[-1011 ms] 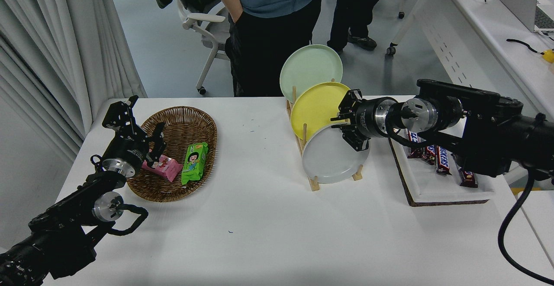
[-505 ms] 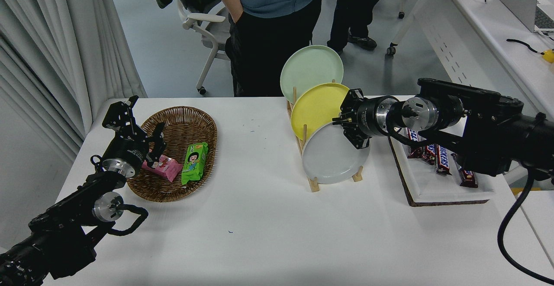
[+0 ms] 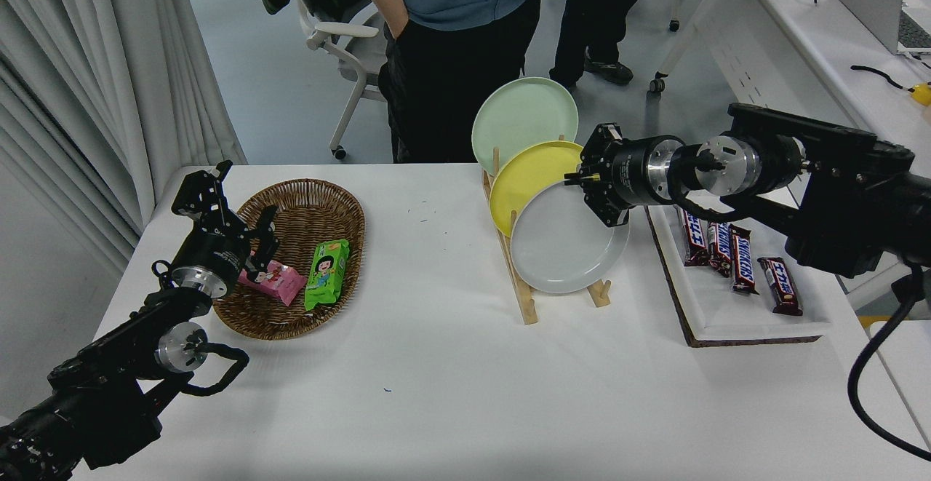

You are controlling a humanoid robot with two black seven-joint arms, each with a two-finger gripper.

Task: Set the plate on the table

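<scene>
A single high camera on the robot's side looks forward and down across the white table (image 3: pixel 436 394), arms entering at the near corners, people standing beyond the far edge.

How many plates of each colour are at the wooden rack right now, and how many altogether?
Pale green plate: 1
Yellow plate: 1
Pale grey plate: 1, gripped at its upper right rim by the right gripper
Total: 3 plates at the wooden rack
</scene>
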